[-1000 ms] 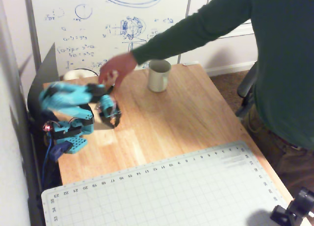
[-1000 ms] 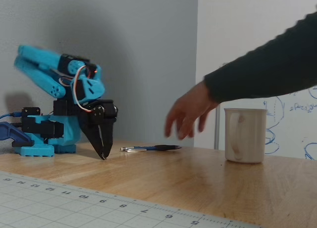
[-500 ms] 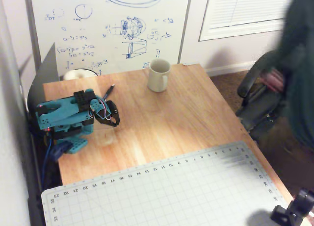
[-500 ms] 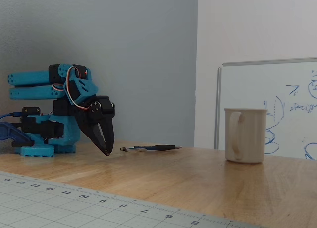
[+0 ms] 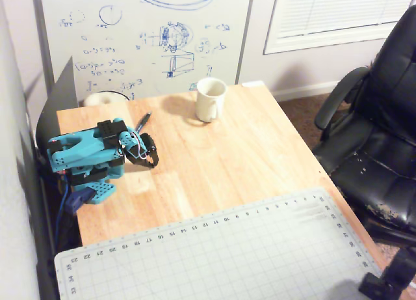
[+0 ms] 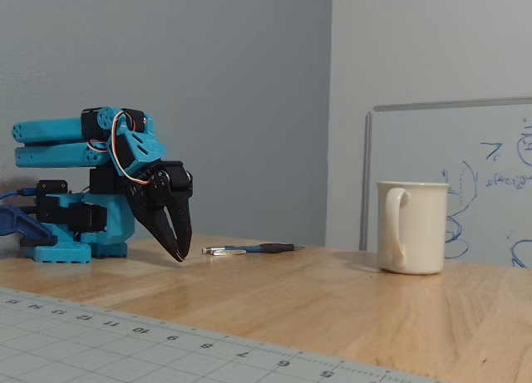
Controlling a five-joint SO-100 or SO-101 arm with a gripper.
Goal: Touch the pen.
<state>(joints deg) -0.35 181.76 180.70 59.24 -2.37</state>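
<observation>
While the folded arm keeps low, its end effector (image 6: 179, 254) points down with fingers together, just above the worktop (image 6: 332, 300). Beside it lies the pen (image 6: 249, 249), untouched, well apart from the mug (image 6: 412, 227)

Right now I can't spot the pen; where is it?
In the overhead view, the pen lies on the table's far left, between the hand and the whiteboard.

A wooden table (image 5: 221, 157) bears pen (image 5: 143, 122), mug (image 5: 210, 99), cutting mat (image 5: 214, 254).
</observation>
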